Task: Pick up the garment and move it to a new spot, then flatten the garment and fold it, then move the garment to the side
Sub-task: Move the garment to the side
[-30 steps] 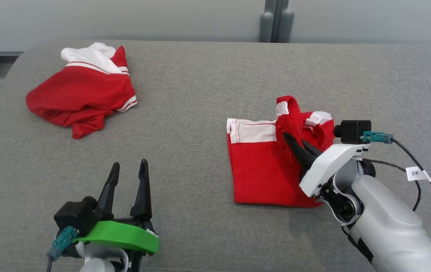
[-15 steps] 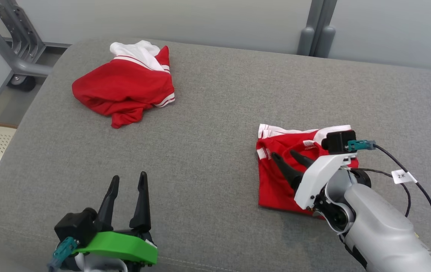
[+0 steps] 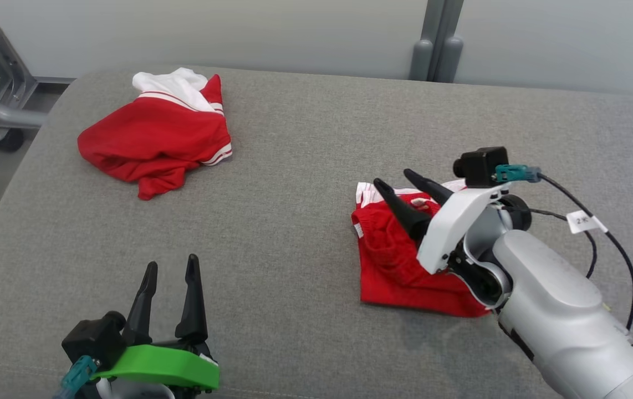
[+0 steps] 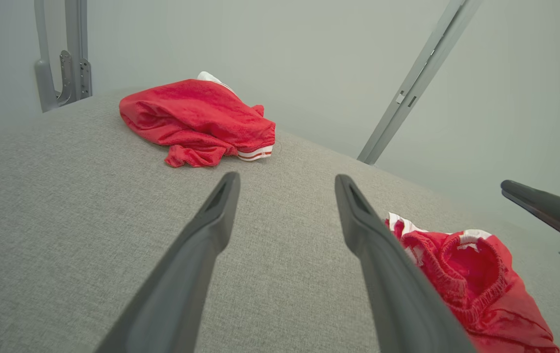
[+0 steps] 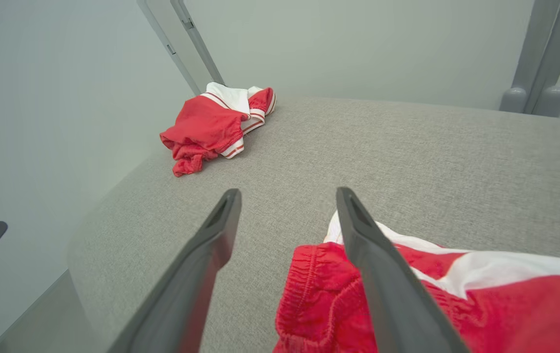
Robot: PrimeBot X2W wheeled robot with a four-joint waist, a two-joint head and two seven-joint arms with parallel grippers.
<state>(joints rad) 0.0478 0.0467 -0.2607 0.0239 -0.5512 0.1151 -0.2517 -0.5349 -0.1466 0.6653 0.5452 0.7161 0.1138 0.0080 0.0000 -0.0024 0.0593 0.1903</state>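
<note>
Red garment (image 3: 399,266) beneath right gripper (image 3: 392,177), fingers apart, empty; left gripper (image 3: 172,261) fingers apart, empty; second red garment (image 3: 153,141) well apart.

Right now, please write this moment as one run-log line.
left gripper open, idle | right gripper open over folded red garment, nothing held | second red garment crumpled, far left

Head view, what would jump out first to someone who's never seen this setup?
Two splashes of red on the grey cushion: a crumpled red and white garment at the far left, and a folded red garment at the right. The right gripper hangs over the folded one with fingers spread, holding nothing, while the left gripper sits open at the lower left.
</note>
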